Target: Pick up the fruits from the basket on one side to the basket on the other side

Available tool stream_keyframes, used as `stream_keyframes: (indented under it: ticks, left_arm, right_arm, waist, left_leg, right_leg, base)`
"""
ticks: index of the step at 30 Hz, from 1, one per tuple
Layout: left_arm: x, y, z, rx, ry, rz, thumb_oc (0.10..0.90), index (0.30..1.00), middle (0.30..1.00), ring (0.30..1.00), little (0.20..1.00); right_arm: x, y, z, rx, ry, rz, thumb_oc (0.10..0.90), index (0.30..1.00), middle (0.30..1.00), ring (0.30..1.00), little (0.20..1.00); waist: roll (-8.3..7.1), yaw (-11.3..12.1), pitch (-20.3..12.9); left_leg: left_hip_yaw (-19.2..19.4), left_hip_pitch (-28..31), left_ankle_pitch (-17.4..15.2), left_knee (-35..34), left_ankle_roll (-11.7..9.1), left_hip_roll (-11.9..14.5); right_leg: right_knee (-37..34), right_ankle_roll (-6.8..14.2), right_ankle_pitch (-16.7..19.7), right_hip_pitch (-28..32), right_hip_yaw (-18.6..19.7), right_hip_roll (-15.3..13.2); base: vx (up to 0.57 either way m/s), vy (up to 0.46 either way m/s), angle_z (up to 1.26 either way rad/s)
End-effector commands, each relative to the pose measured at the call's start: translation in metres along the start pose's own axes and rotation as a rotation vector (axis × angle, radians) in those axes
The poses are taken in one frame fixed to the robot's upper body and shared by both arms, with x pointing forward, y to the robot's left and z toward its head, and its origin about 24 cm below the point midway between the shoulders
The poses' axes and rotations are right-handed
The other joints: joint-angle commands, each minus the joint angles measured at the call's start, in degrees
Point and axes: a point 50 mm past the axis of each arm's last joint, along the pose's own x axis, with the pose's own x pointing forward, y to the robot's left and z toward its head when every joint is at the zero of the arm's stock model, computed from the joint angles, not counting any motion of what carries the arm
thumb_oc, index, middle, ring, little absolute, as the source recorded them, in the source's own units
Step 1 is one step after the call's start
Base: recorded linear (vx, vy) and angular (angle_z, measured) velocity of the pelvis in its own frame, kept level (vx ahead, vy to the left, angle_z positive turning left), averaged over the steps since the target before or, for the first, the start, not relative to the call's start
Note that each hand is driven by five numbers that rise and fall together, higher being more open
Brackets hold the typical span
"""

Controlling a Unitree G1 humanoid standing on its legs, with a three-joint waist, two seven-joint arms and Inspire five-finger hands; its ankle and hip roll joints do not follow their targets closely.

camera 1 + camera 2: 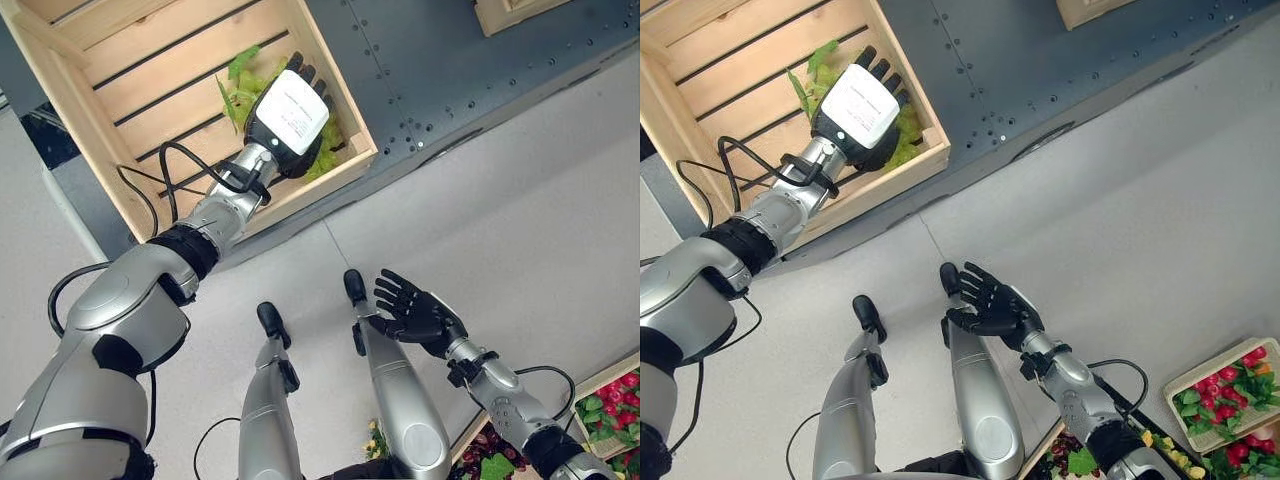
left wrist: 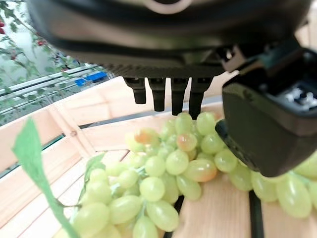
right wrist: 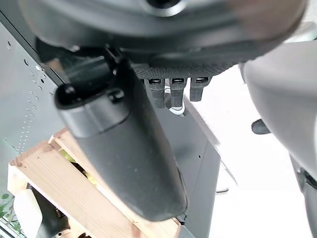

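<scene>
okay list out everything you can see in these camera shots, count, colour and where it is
Wooden crate: one, pale wood with slatted floor, on the robot's left, up on the dark platform.
Green grapes: one bunch, green with a few blushed berries and green leaves, lying on the crate's slats under the left hand.
Platform: one, dark grey metal with rivets, along the far side.
Second wooden crate: one, pale wood, corner showing on the platform at the far edge.
Produce trays: pale-rimmed, holding red fruit, green leaves and dark grapes, on the floor at the robot's right.
Floor: pale grey.
Left hand: dark with white back cover, in the crate over the grapes, fingers straight.
Right hand: dark, open, held above the floor.
</scene>
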Motion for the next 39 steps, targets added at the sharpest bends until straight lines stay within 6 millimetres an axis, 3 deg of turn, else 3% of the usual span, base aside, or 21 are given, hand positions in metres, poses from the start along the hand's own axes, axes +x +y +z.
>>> stream_keyframes:
  ticks: [1,6,16,19,25,39]
  left_arm:
    - [0.024,0.032,-0.053,0.13,0.211,0.029,0.8,0.9,0.9,0.9,0.9]
    - [0.023,0.031,-0.056,0.144,0.24,0.022,0.8,0.9,0.9,0.9,0.9]
    - [0.026,0.035,-0.057,0.384,0.227,-0.141,0.8,0.9,0.9,0.9,0.9]
    - [0.025,0.031,-0.054,0.342,0.241,-0.221,0.8,0.9,0.9,0.9,0.9]
    - [0.025,0.036,-0.053,0.282,0.244,-0.159,0.8,0.9,0.9,0.9,0.9]
    - [0.012,0.037,-0.074,0.198,0.284,-0.14,0.8,0.9,0.9,0.9,0.9]
  right_arm:
    - [0.003,0.008,0.016,0.01,-0.101,0.059,0.8,0.9,0.9,0.9,0.9]
    - [0.003,0.008,0.016,0.008,-0.102,0.058,0.8,0.9,0.9,0.9,0.9]
    - [0.004,0.008,0.017,0.017,-0.106,0.056,0.8,0.9,0.9,0.9,0.9]
    - [0.004,0.008,0.018,0.013,-0.107,0.056,0.8,0.9,0.9,0.9,0.9]
    - [0.003,0.008,0.019,0.014,-0.106,0.055,0.8,0.9,0.9,0.9,0.9]
    - [-0.009,0.002,0.017,0.016,-0.113,0.027,0.8,0.9,0.9,0.9,0.9]
  waist:
    - [-2.24,-1.7,-0.5]
    - [-1.99,-1.7,-0.5]
    - [-1.81,-1.6,-0.5]
    - [-1.42,-1.6,-0.5]
    - [-1.0,-1.1,-0.5]
    - [0.31,0.9,-0.5]
  left_leg:
    - [-0.3,-5.1,-3.6,9.6,-0.1,0.9]
    - [-0.2,-5.0,-3.6,9.4,-0.1,0.9]
    - [0.0,-4.9,-3.8,9.3,0.0,0.7]
    - [0.1,-4.5,-3.8,9.0,0.0,0.6]
    - [-0.1,-4.1,-3.8,8.8,0.2,0.4]
    - [-1.0,-2.2,-2.9,6.3,0.5,-0.2]
  right_leg:
    - [-4.5,-1.3,3.1,2.7,-1.9,0.7]
    - [-4.6,-1.3,3.2,2.5,-1.8,0.6]
    - [-4.9,-1.2,3.6,2.4,-2.0,0.3]
    - [-4.8,-1.2,3.3,2.5,-1.9,0.3]
    - [-5.0,-1.1,3.3,3.0,-1.9,0.2]
    - [-5.8,-1.2,2.8,4.9,-3.0,-0.2]
  base:
    - [0.0,0.0,0.0]
    - [0.0,0.0,0.0]
    - [0.0,0.0,0.0]
    - [0.0,0.0,0.0]
    - [0.0,0.0,0.0]
    - [0.0,0.0,0.01]
